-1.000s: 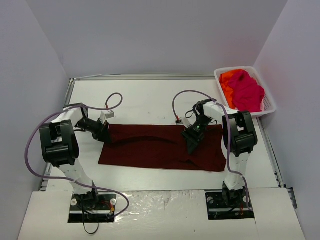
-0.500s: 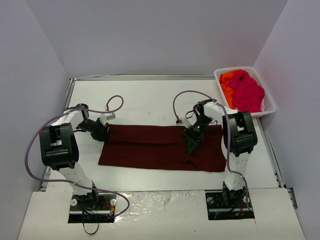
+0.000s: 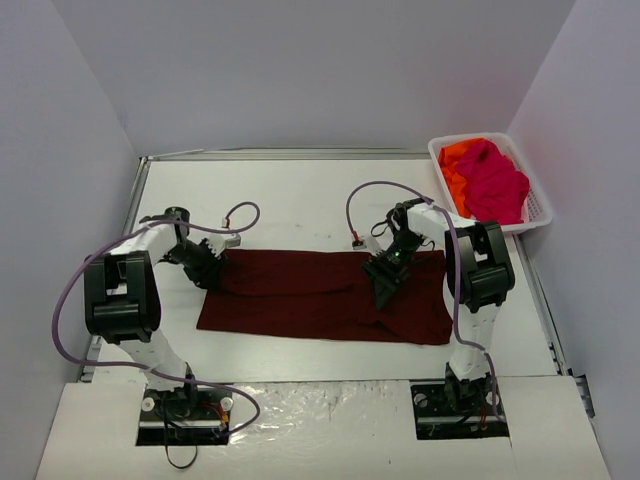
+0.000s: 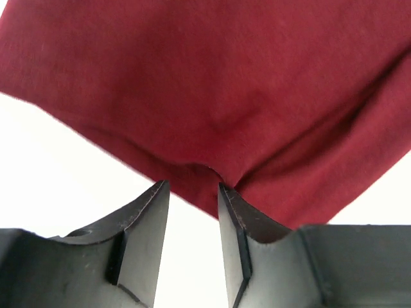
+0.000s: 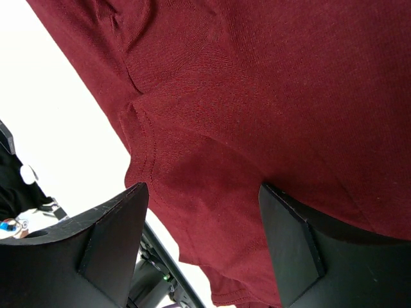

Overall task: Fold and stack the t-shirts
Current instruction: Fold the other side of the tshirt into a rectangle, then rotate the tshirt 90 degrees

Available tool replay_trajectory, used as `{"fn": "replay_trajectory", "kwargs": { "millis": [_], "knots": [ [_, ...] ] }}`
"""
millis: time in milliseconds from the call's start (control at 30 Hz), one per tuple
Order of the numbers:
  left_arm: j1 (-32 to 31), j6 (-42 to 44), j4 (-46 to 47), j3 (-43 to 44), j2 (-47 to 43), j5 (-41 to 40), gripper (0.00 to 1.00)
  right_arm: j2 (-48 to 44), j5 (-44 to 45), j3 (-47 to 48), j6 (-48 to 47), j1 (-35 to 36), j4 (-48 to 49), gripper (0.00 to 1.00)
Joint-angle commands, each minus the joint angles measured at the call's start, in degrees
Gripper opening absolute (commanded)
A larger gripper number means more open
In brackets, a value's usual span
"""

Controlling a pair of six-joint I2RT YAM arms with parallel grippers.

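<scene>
1. Since a second ago the left claw [image 4: 189, 187] has gone from pinched shut to slightly parted. The right arm has not shifted.
2. Left claw: narrow gap with white bench [image 3: 300, 195] showing through it. Its tips sit at the left edge of the dark maroon cloth t-shirt [image 3: 300, 295], where a small pucker of cloth lies; nothing is clamped.
3. Right claw [image 5: 202, 189]: jaws wide apart, tips down over the maroon cloth right of its middle, no fold pinched between them.
4. Maroon shirt lies spread in a long band across the bench between the two arms.
5. White plastic lattice basket [image 3: 540, 205] at the far right corner holds a bright pink cloth t-shirt [image 3: 495, 180] heaped over an orange cloth t-shirt [image 3: 455, 160].
6. Count: one maroon, one pink and one orange shirt; one basket.
</scene>
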Motion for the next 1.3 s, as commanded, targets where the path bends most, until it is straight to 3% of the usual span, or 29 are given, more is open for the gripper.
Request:
{"fn": "replay_trajectory", "kwargs": {
  "millis": [0, 133, 200, 233, 300, 433, 567, 700, 900, 1067, 1200, 1267],
  "knots": [
    [0.1, 4.0, -7.0, 2.0, -6.5, -3.6, 0.35, 3.6, 6.7, -2.9, -1.5, -0.1, 2.6, 0.67],
    [4.5, 1.3, -10.3, 5.9, -10.4, -0.9, 0.35, -0.7, 5.7, -1.7, -1.8, -0.2, 1.2, 0.67],
    [6.6, -2.9, -11.8, 9.2, -12.1, 3.3, 0.34, -4.3, 6.2, -0.9, -1.5, -0.6, 0.5, 0.65],
    [8.0, -9.0, -11.0, 10.1, -12.5, 5.4, 0.33, -5.6, 6.7, -0.7, -0.7, -0.8, 0.6, 0.63],
    [8.4, -14.8, -8.1, 11.1, -13.7, 7.4, 0.30, -8.8, 8.1, -0.6, 0.0, -2.0, 0.4, 0.56],
    [8.1, -23.9, -1.3, 8.6, -16.6, 10.6, 0.31, -12.1, 10.8, -2.4, -0.6, -5.7, -0.4, 0.23],
    [8.0, -26.3, 2.1, 7.6, -15.6, 10.8, 0.31, -13.3, 11.2, -6.0, -3.5, -10.5, -1.3, 0.16],
    [8.0, -26.8, 2.1, 7.6, -14.6, 10.7, 0.31, -13.8, 12.3, -8.3, -4.7, -12.4, -1.3, 0.00],
    [8.0, -29.0, 6.0, 4.6, -16.3, 8.1, 0.30, -9.0, 17.0, -8.6, -2.7, -12.8, 2.3, 0.00],
    [8.2, -29.9, 8.5, 2.0, -18.2, 5.7, 0.30, 1.5, 19.6, -3.6, -0.9, -12.9, 3.9, 0.00],
    [8.9, -28.8, 8.0, 1.4, -20.2, 2.7, 0.30, 8.8, 22.3, 6.0, 1.5, -12.8, 3.3, 0.00],
    [9.4, -28.5, 7.7, 1.2, -20.9, 1.7, 0.30, 14.0, 22.1, 15.3, 2.2, -12.6, 1.3, 0.00]
  ]
}}
